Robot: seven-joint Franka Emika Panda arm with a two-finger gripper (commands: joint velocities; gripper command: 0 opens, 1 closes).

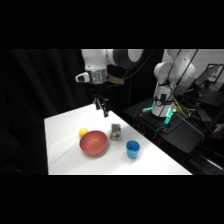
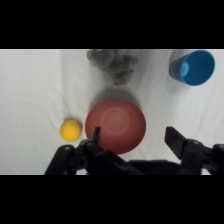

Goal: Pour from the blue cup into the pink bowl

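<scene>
From the side camera I see my gripper (image 1: pixel 103 108) hanging high above the middle of the white table (image 1: pixel 65 150), holding nothing. The blue cup (image 1: pixel 132 149) stands upright well below it, toward the near right. The pink bowl (image 1: pixel 93 143) sits just left of the cup, apart from it. A yellow ball (image 1: pixel 83 132) rests just beside the bowl's far left rim, and a small grey object (image 1: pixel 116 132) stands just beyond the bowl, on its right. To reach the cup I judge I must go down, nearer and right.

Through the wrist camera the fingers (image 2: pixel 174 138) stand wide apart, empty and touching nothing. The pink bowl (image 2: pixel 115 125) lies almost straight under the gripper (image 2: pixel 134 137); the blue cup (image 2: pixel 193 67) sits in the upper right corner, mouth open and upright. The grey object (image 2: pixel 114 63) lies at the top, the yellow ball (image 2: pixel 71 129) left of the bowl. The cup looks empty, though I cannot be sure.
</scene>
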